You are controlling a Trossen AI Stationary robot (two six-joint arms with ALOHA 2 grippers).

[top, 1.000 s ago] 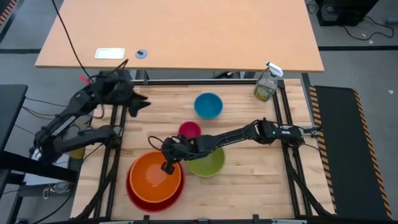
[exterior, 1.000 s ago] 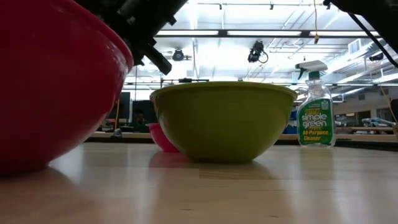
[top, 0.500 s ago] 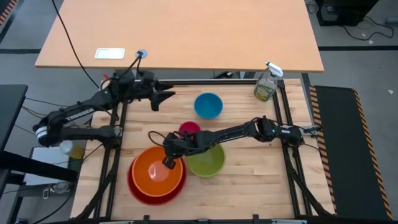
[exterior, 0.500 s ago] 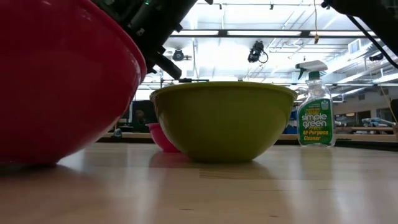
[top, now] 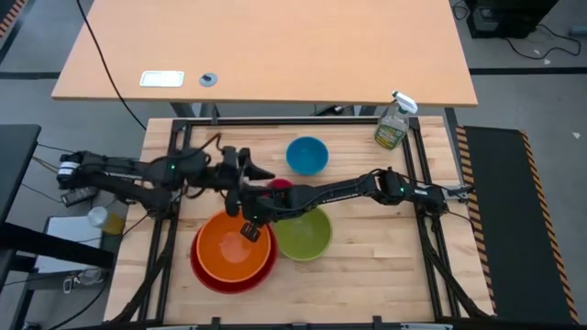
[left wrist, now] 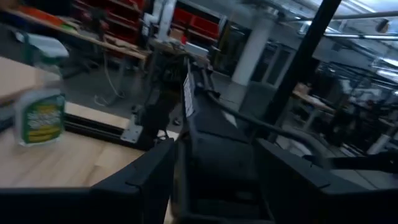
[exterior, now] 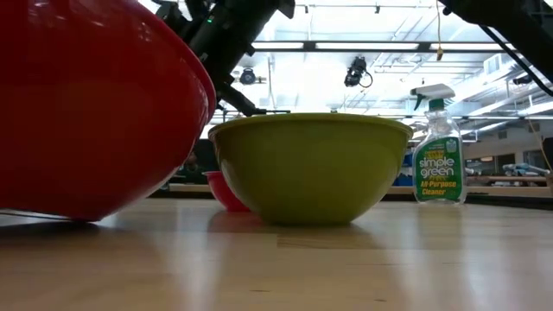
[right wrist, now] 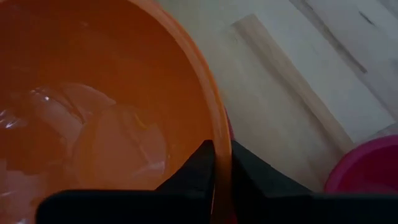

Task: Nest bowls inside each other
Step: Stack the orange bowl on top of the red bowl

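Note:
The orange bowl (top: 231,253) sits nested in the red bowl (top: 207,278) at the near left. My right gripper (top: 248,229) is shut on the orange bowl's rim. The lime green bowl (top: 306,236) stands on its base just right of the stack. The pink bowl (top: 282,186) lies beyond it, partly hidden under my right arm. The blue bowl (top: 306,155) stands farther back. My left gripper (top: 260,173) hovers open and level above the table, just left of the pink bowl, holding nothing. My right gripper has the orange bowl's rim (right wrist: 213,121) on the bowl's far right side, one finger inside the bowl and one outside. The fingers slant down from the table's right. The orange bowl rests inside the red bowl.
A clear spray bottle (top: 393,128) stands at the table's far right corner. In the low view the red bowl (exterior: 86,112) stands close beside the green bowl (exterior: 311,168). Bare wood lies along the near edge and on the right side.
My left arm has swung from the table's far left corner out over the table toward the pink bowl, turning level, still open. My right gripper has drawn slightly toward the far edge, and the orange and red bowls have slid with it, closer to the green bowl.

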